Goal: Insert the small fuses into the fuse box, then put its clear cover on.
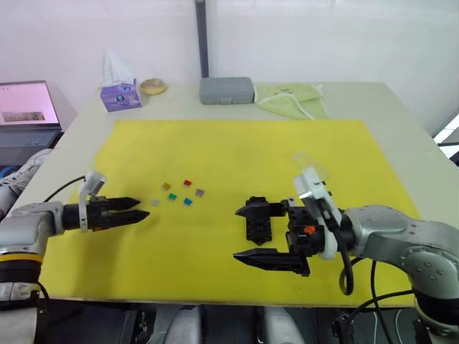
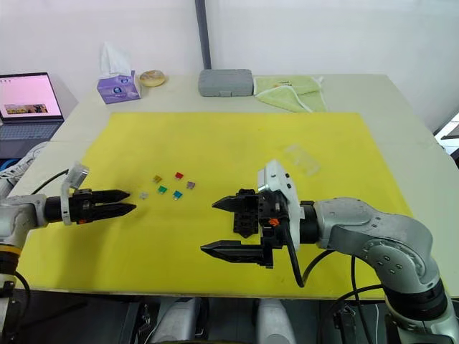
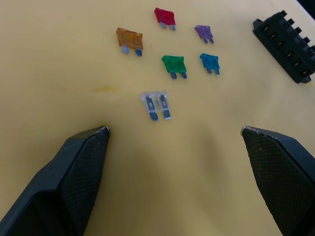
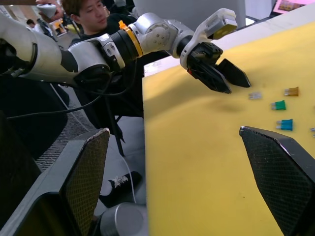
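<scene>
Yellow matting is covering most of a pale table (image 1: 401, 115), and the six small fuses (image 1: 177, 193) are lying on it in a loose cluster, flat on their sides, none touching another. In the left wrist view they are showing as orange (image 3: 129, 39), red (image 3: 164, 16), purple (image 3: 203, 32), green (image 3: 173, 64), blue (image 3: 209, 61) and a clear grey one (image 3: 156, 102), which is lying nearest the left gripper (image 1: 136, 209).

These are looking very light, hard and smooth, so a pinch that lands off-centre would probably flick one away or let it twist between the pads. The coloured plastic head seems the sensible place to take hold, leaving the two metal blades free for the slot (lying flat, each offers little height to catch).

The fuse box (image 1: 258, 222) is sitting to the right of the cluster, well apart from it, its slots looking empty; it is rigid and should stay put better, though it may slide under a push. The clear cover (image 1: 310, 165) is lying further back and to the right, faint against the mat, likely slick and slightly flexible.

The left gripper is hovering just beside the cluster, fingers parted and holding nothing. The right gripper (image 1: 252, 233) is reaching in with its jaws spread wide well above the mat, also empty.

A grey case (image 1: 226, 90), a green cloth (image 1: 290, 97) and a tissue box (image 1: 120, 92) are sitting along the far edge.
</scene>
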